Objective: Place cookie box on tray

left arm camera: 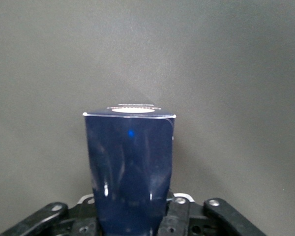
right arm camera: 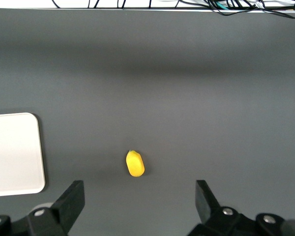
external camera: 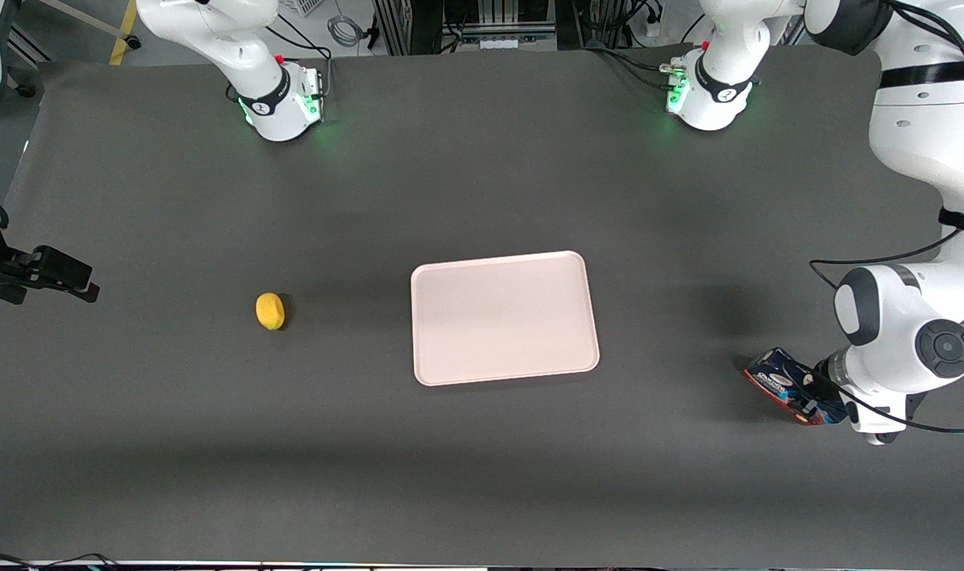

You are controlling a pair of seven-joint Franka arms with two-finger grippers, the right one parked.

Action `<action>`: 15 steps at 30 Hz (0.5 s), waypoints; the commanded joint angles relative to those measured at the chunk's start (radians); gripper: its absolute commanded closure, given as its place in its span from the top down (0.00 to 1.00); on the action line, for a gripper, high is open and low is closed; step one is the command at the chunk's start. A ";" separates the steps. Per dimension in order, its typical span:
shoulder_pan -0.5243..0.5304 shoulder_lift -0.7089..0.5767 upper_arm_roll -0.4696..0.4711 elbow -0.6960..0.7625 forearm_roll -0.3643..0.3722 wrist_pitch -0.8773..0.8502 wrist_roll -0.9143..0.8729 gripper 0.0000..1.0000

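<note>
The cookie box point(external camera: 781, 384), a small dark navy carton with red-brown print, is at the working arm's end of the table, well apart from the tray. My left gripper point(external camera: 816, 395) is down at the box and shut on it. In the left wrist view the box point(left arm camera: 130, 157) stands out between the two fingers point(left arm camera: 179, 209), its sides pinched in where they hold it. I cannot tell whether the box touches the table. The pale pink tray point(external camera: 504, 317) lies flat mid-table with nothing on it. Its corner also shows in the right wrist view point(right arm camera: 14, 152).
A small yellow rounded lump point(external camera: 270, 310) lies on the dark mat toward the parked arm's end, beside the tray; it also shows in the right wrist view point(right arm camera: 134, 163). Dark mat lies between the box and the tray.
</note>
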 commanded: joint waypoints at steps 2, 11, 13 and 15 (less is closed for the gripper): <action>-0.010 0.000 0.002 0.016 0.015 -0.015 -0.004 0.30; -0.012 -0.041 0.001 0.085 0.024 -0.144 0.051 0.27; -0.010 -0.053 -0.002 0.102 0.024 -0.170 0.065 0.23; -0.012 -0.063 -0.002 0.119 0.024 -0.198 0.068 0.22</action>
